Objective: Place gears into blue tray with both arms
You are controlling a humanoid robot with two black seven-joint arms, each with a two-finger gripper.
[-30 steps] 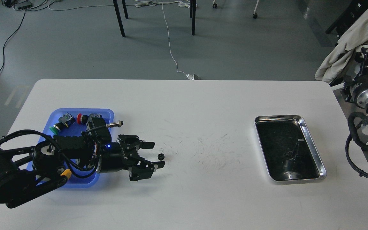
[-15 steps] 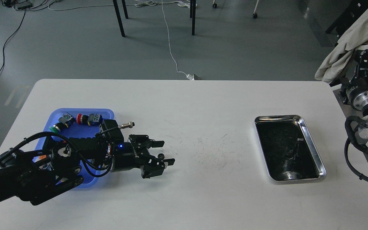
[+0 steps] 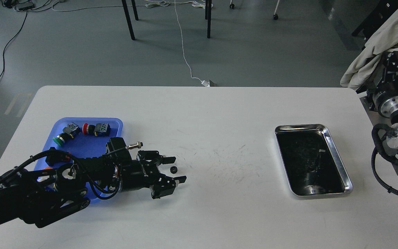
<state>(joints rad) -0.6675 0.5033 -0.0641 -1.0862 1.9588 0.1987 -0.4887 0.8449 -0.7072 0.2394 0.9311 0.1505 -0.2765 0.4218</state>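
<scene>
Black gear (image 3: pixel 173 169) between (parted) pincer (image 3: pixel 175 169) fingers

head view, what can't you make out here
- Right arm: it is cut off by the right edge, so the rest of it is not visible.
- Blue tray: its near half is hidden behind the left arm.
- Gear: too small to tell whether the open left gripper touches it.

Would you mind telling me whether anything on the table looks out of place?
One gear lies loose on the white table, outside the blue tray, between the left gripper's open fingers. Otherwise nothing stands out.
</scene>
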